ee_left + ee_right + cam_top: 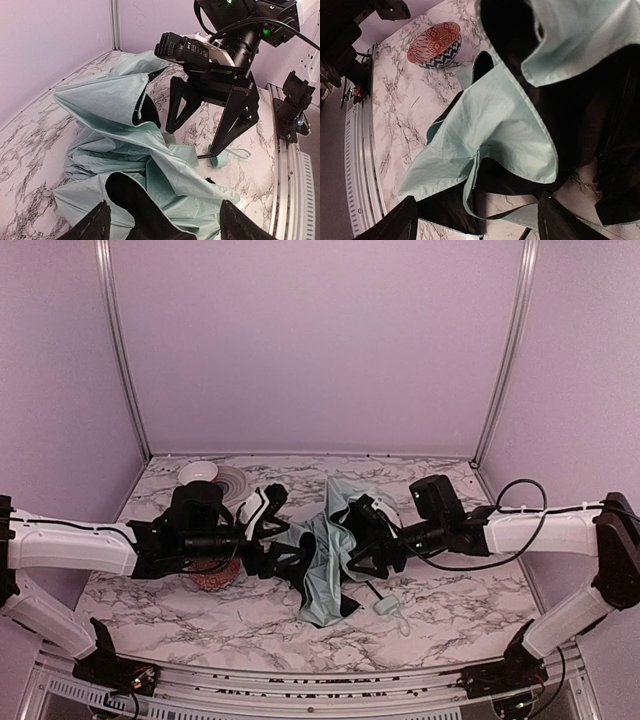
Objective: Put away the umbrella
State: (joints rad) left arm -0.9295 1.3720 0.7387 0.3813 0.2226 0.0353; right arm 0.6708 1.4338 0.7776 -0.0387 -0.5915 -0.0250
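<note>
The umbrella (325, 565) lies crumpled on the marble table between both arms, mint-green fabric out and black lining showing in folds. Its thin shaft ends in a small mint handle (386, 607) toward the front right. My left gripper (285, 548) is open at the umbrella's left side; in the left wrist view (165, 230) its fingers straddle the fabric (115, 110) without closing. My right gripper (365, 540) is open over the right side; in the right wrist view (477, 225) a fabric fold (490, 115) hangs between its spread fingers. The handle (219, 160) shows below the right gripper (205, 125).
A red patterned bowl (212, 576) sits under my left arm and shows in the right wrist view (435, 44). A white bowl (200, 473) and a grey-brown ringed plate (234, 482) stand at the back left. Purple walls close in the table on three sides.
</note>
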